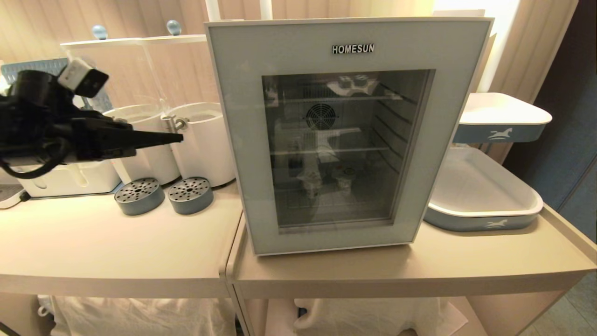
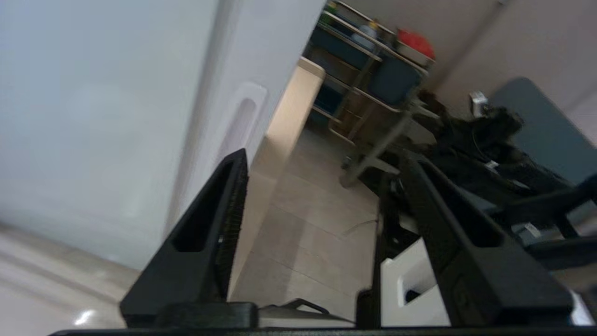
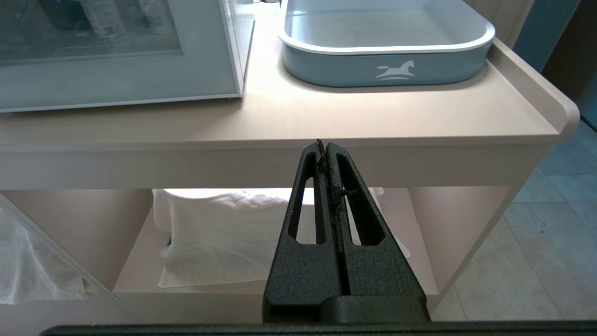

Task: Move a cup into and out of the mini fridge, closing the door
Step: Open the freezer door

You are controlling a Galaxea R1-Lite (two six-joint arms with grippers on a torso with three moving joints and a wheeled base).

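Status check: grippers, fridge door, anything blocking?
Left gripper open, empty, level beside the fridge. Right gripper shut, parked below the table edge. Door closed. Nothing blocking the door front.

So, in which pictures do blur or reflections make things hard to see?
Head view: the door glass mirrors the room, veiling what stands on the shelves. Left wrist view: motion blur smears the fridge side and the background beyond the left gripper. Right wrist view: sharp, with bright light on the tray.
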